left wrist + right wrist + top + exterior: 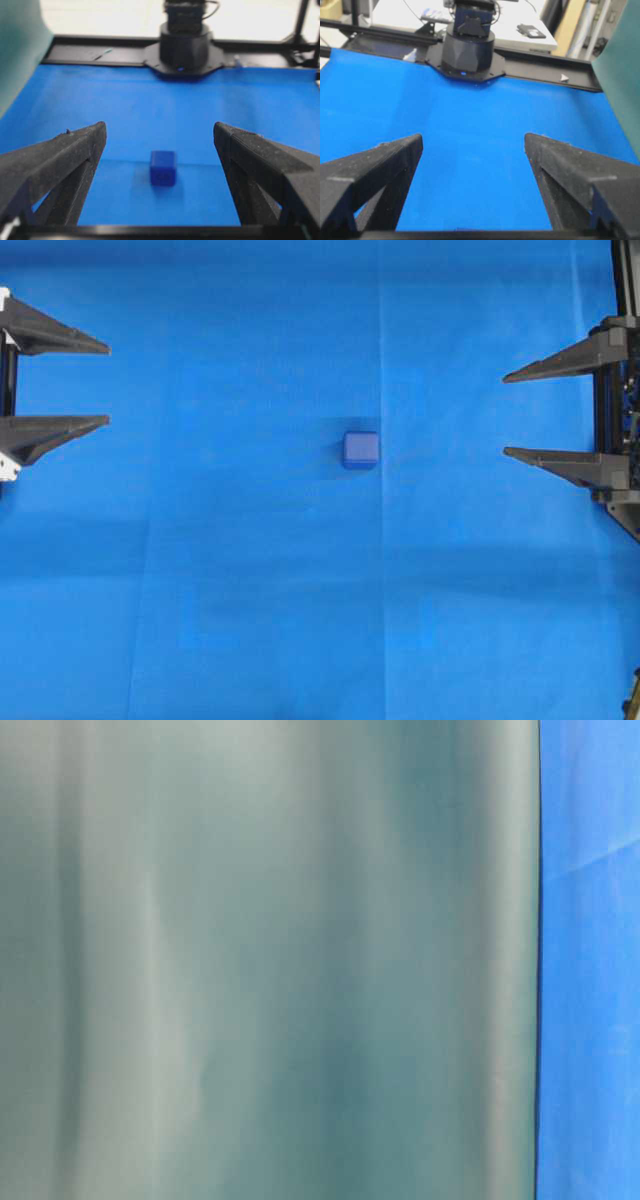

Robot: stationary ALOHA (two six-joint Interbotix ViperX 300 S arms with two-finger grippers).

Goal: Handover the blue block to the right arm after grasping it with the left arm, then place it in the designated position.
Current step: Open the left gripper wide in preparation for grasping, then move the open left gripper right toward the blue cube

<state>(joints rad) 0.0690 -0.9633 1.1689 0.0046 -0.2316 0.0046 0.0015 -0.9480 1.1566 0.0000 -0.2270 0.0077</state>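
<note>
The left tool (108, 382) sits at the left edge of the overhead view with its two pointed black fingers spread wide apart, holding nothing and touching nothing; white corner pieces show at its base. The right tool (505, 415) sits at the opposite edge, its fingers equally wide and empty, tips pointing toward the middle. Between them, well apart from both, the blue block (360, 450) rests alone on the blue cloth (250, 590) that covers the desk — a small dark cube, a little left of the centre fold line and nearer the right tool than the left. In the left wrist view the block (163, 168) lies on the cloth ahead of the spread fingers (75, 150), roughly centred in the gap, with bare cloth on either side of it. The right wrist view shows mostly bare cloth between its own fingers (570, 160); the block's edge just shows at the bottom of that view. At the far side of each wrist view the opposite arm's black base (185, 47) stands on a black frame rail bordering the cloth. A grey-green sheet (270, 960) fills most of the table-level view, leaving just a strip of blue cloth at its right edge — neither tool nor block shows there.
</note>
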